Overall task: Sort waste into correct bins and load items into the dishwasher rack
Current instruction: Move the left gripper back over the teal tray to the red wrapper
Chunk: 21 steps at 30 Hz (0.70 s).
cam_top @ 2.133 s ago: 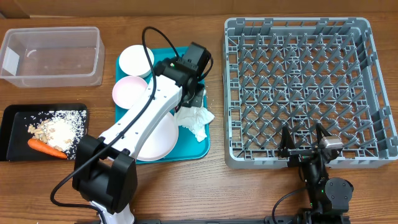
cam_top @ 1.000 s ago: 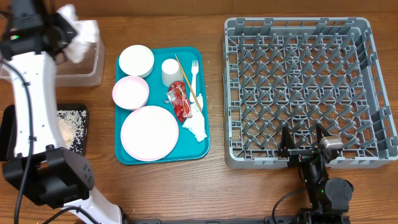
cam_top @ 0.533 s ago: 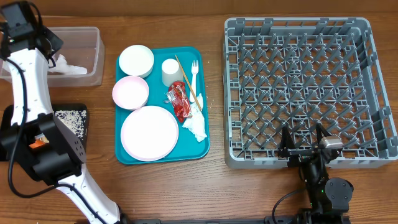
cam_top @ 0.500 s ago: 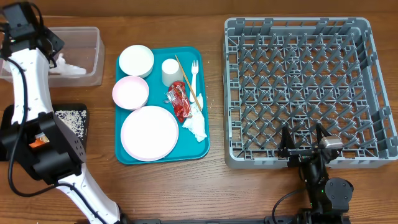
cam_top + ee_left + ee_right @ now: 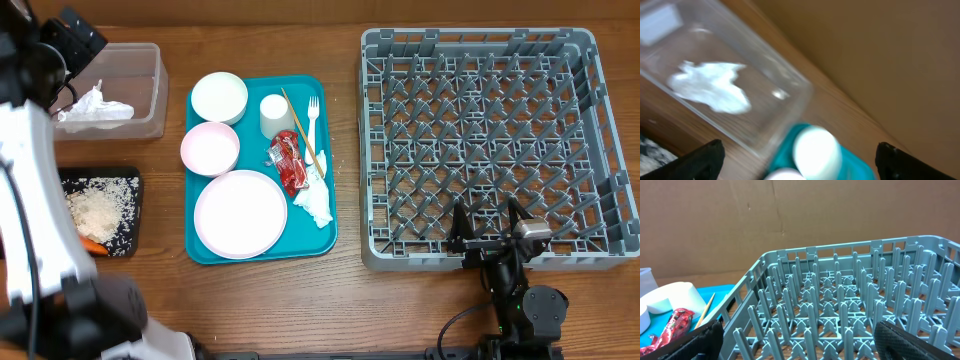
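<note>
Looking from overhead, note crumpled white napkin (image 5: 95,106) lying inside clear tub (image 5: 150,62), long axis parallel to tub length, left gripper (image 5: 78,32) blurred near the tub's left end, right gripper (image 5: 488,228) at near wall of grey rack (image 5: 478,38). From left wrist, confirm fingertips (image 5: 705,157) spread wide, clamping nothing, napkin flat on tub floor. From right wrist, confirm fingertips (image 5: 690,340) likewise spread, empty, facing rack pegs.

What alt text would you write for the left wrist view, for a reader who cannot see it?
Blurred view: a crumpled white paper napkin lies inside a clear plastic rectangular tub on a wooden table. Below it show a corner of a teal tray and a small white bowl, framed by the open, empty left gripper.
</note>
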Motion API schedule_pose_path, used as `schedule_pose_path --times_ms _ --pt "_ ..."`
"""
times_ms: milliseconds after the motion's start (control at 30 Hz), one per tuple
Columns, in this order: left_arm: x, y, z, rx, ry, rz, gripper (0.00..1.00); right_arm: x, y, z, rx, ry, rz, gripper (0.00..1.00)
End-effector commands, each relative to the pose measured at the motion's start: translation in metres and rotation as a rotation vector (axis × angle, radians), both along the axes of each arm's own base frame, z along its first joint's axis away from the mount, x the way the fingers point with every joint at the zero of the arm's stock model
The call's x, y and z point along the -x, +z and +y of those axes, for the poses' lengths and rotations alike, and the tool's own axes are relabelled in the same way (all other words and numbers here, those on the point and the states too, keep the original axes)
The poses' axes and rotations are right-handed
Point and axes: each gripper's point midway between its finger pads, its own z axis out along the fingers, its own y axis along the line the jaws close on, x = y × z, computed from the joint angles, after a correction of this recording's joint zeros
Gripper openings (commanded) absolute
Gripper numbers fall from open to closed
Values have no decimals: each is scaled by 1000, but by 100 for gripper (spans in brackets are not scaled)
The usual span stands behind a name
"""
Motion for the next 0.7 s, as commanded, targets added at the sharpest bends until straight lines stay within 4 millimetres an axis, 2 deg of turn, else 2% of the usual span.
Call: schedule_pose_path --times_ms 0,167,200,267,367,467,567,667 --pt "28 42 -71 175 -238 -79 100 0 -2 -3 7 -14 -3 100" --pt "60 29 -137 287 -482 27 99 0 -2 -3 7 -14 -3 100" --pt "67 22 -149 290 -526 67 93 0 -2 -3 7 -14 -3 100" --pt "82 6 -167 291 -548 169 87 0 -2 -3 7 -14 -3 100" --pt "101 -19 -190 202 -527 339 82 0 -2 -3 7 -14 -3 100" --pt "114 -34 -214 56 -462 444 83 0 -2 -3 7 -14 -3 100" --pt "124 -40 -240 -85 -400 475 86 0 -2 -3 7 -14 -3 100" --pt "132 -52 -274 -154 -327 481 94 0 -2 -3 7 -14 -3 100"
